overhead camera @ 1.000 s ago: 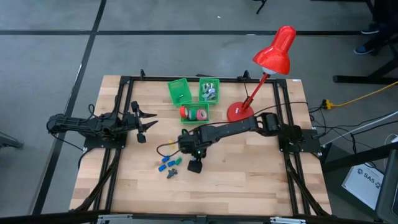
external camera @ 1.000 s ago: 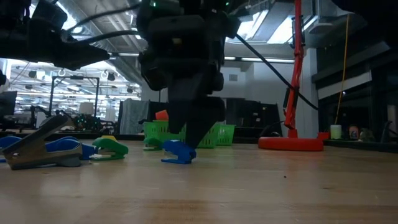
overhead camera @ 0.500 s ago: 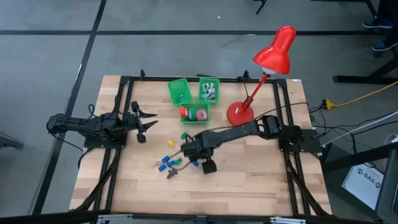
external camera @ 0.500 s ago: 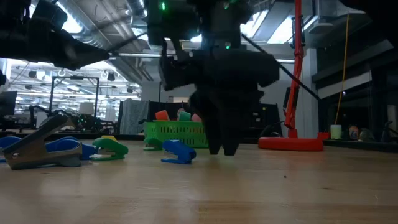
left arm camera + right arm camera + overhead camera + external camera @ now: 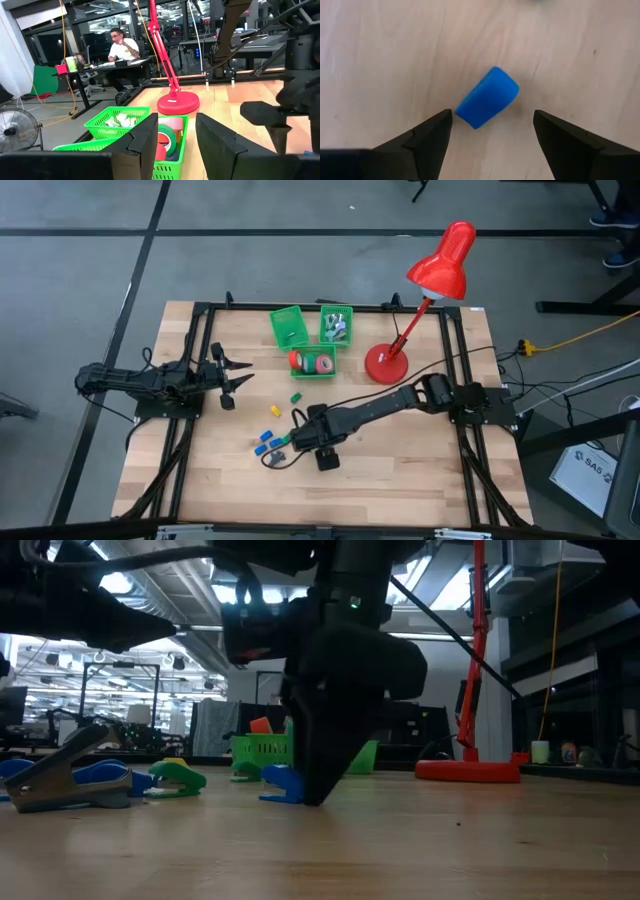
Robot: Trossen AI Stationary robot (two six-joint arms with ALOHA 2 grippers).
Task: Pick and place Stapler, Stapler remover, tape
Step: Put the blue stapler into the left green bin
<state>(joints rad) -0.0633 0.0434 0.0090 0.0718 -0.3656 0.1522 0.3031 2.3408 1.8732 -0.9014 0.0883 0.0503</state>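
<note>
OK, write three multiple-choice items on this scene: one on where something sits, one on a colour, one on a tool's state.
1. Where does the red desk lamp stand?
A. right of the green baskets
B. left of them
C. off the table

2. What colour is the stapler between the right tool's fingers?
A. yellow
B. blue
C. pink

3. How is the right tool set?
A. shut on the stapler
B. open, straddling it
C. out of view

Key: 1 A, the high view shows its base beside the baskets' right; 2 B, the right wrist view shows blue; 3 B, gaps show on both sides.
</note>
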